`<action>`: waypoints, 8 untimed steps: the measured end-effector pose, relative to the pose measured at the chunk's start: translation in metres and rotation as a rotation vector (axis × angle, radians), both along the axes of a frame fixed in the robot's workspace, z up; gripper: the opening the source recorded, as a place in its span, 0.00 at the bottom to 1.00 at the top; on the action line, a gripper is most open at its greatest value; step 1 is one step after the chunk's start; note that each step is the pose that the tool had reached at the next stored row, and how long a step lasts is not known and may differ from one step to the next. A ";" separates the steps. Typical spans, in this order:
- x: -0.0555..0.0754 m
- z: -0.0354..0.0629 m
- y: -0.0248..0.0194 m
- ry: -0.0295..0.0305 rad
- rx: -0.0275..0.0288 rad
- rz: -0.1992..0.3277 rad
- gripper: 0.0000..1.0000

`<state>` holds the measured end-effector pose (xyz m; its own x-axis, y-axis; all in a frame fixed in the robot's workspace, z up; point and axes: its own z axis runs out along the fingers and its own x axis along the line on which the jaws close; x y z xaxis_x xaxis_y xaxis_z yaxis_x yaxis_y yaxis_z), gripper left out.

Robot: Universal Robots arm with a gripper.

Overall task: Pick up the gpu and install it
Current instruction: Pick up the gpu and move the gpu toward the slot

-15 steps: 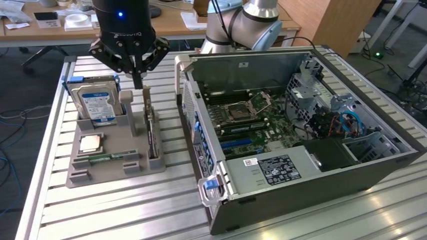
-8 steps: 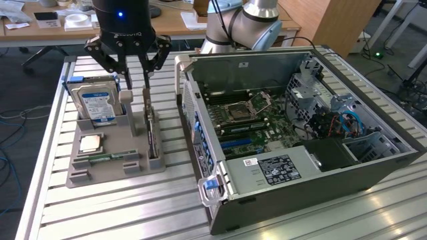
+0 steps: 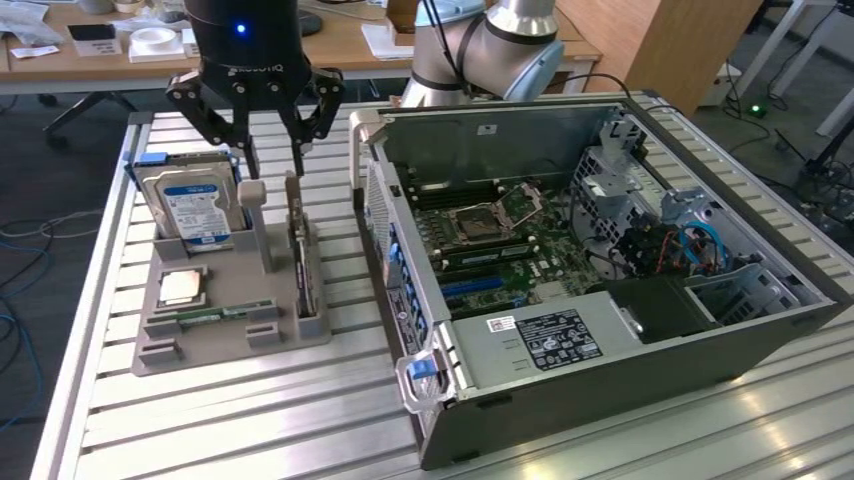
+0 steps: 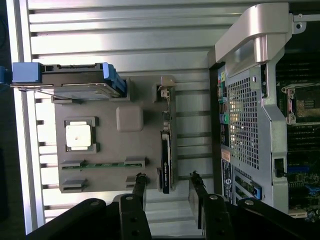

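The gpu (image 3: 304,262) stands on its edge in a slot along the side of the grey holder (image 3: 200,345) nearest the computer case. In the wrist view the gpu (image 4: 166,162) is a thin black strip with its silver bracket (image 4: 167,93) at one end. My gripper (image 3: 274,168) hangs open above the holder, over the card's bracket end, with nothing in it. Seen from the wrist, the gripper (image 4: 168,182) has one finger on each side of the card's line, and the two fingertips (image 4: 140,181) stand well apart.
On the same holder are a silver hard drive (image 3: 198,205) with a blue-white label, a square processor (image 3: 183,288) and a narrow green RAM strip (image 3: 214,314). The open computer case (image 3: 534,360) lies to the exterior view's right with its motherboard (image 3: 487,235) exposed. Everything sits on a slatted metal table (image 3: 240,420).
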<state>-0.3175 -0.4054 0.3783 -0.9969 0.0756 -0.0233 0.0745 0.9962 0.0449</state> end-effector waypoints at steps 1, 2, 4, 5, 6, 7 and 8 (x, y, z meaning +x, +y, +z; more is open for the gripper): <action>0.000 -0.0008 0.0000 -0.0001 0.0002 0.000 0.47; 0.000 -0.0020 0.0000 -0.0001 0.0001 0.000 0.47; 0.000 -0.0048 0.0000 0.0001 0.0000 0.000 0.47; 0.000 -0.0065 0.0000 0.0001 0.0000 0.000 0.47; 0.000 -0.0081 0.0000 0.0000 0.0000 0.000 0.47; 0.000 -0.0090 0.0000 0.0000 0.0000 0.000 0.47; 0.000 -0.0090 0.0000 0.0002 -0.0001 0.000 0.47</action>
